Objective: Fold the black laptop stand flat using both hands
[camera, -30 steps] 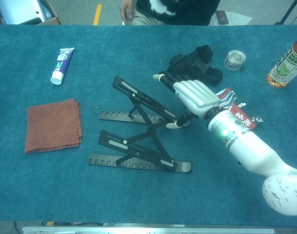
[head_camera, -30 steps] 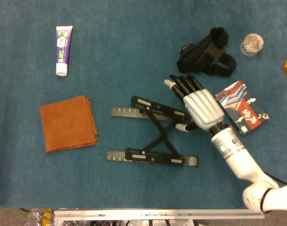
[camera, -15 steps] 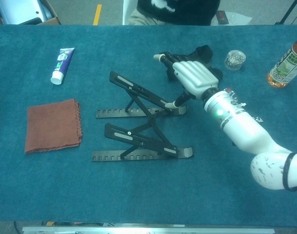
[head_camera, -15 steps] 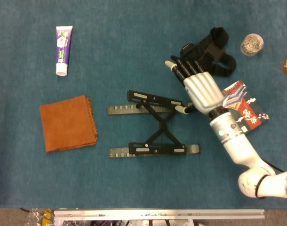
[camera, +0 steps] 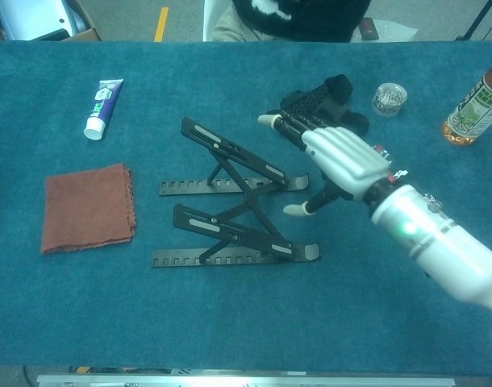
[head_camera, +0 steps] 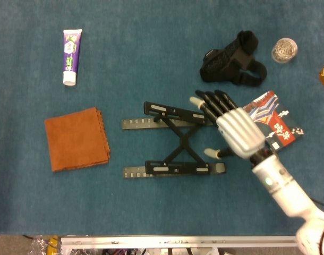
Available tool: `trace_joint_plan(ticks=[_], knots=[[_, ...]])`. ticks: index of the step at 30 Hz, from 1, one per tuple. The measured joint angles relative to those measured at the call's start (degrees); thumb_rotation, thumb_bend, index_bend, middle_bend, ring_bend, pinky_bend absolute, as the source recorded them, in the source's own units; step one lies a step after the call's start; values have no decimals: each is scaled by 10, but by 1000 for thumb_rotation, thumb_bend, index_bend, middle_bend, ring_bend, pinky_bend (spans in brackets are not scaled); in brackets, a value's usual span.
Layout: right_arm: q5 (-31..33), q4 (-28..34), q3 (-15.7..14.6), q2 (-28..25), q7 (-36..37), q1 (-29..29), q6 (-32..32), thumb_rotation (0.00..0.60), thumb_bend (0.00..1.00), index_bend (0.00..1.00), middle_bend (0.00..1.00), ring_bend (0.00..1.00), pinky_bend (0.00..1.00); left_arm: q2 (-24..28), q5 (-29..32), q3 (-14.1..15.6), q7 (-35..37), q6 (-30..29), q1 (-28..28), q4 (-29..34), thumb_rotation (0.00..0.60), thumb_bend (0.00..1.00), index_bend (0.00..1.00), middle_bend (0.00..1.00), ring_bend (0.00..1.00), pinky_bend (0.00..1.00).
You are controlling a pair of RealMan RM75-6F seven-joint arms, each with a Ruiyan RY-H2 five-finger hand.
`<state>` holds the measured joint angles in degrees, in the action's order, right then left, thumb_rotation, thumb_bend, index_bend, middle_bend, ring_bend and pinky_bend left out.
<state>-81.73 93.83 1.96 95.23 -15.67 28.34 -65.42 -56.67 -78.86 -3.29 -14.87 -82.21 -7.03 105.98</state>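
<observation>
The black laptop stand [head_camera: 172, 141] stands raised in the middle of the blue table, its two toothed base rails lying parallel and its crossed arms lifting two top bars [camera: 230, 149]. My right hand [head_camera: 232, 130] hovers over the stand's right end, fingers stretched out and apart, thumb pointing left toward the near rail; it holds nothing. In the chest view the right hand [camera: 335, 157] sits just right of the raised bars, apart from them. My left hand shows in neither view.
An orange folded cloth [head_camera: 77, 138] lies left of the stand. A toothpaste tube [head_camera: 71, 49] is at the far left. Behind the hand lie a black strap bundle [head_camera: 233, 58], a small jar [head_camera: 284, 49], a bottle [camera: 472, 101] and a printed packet [head_camera: 276, 121].
My right hand rose over the stand's right end, fingers spread. Earlier the stand was swung straighter on the table; over the last half second it stayed put.
</observation>
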Motion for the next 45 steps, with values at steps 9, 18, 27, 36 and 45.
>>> trace_joint_plan(ticks=[9,18,27,36,45], knots=[[-66,4,-62,-1,-11,-42,-46,600,0,0,0,0,12,-2,-10,3,-7,9,-7,6,600,284,0,0,0,1],[-89,-37,-75,47,-27,-57,-50,600,0,0,0,0,12,5,-13,3,1,6,-6,10,600,284,0,0,0,1],[-112,-88,-74,87,-43,-59,-47,600,0,0,0,0,12,13,-11,6,7,6,-2,7,600,284,0,0,0,0],[-129,-153,-51,119,-38,-56,-64,600,0,0,0,0,12,16,-12,8,16,12,-3,3,600,284,0,0,0,0],[-121,-194,-14,132,-26,-46,-68,600,0,0,0,0,12,15,-9,8,15,18,-6,2,600,284,0,0,0,0]])
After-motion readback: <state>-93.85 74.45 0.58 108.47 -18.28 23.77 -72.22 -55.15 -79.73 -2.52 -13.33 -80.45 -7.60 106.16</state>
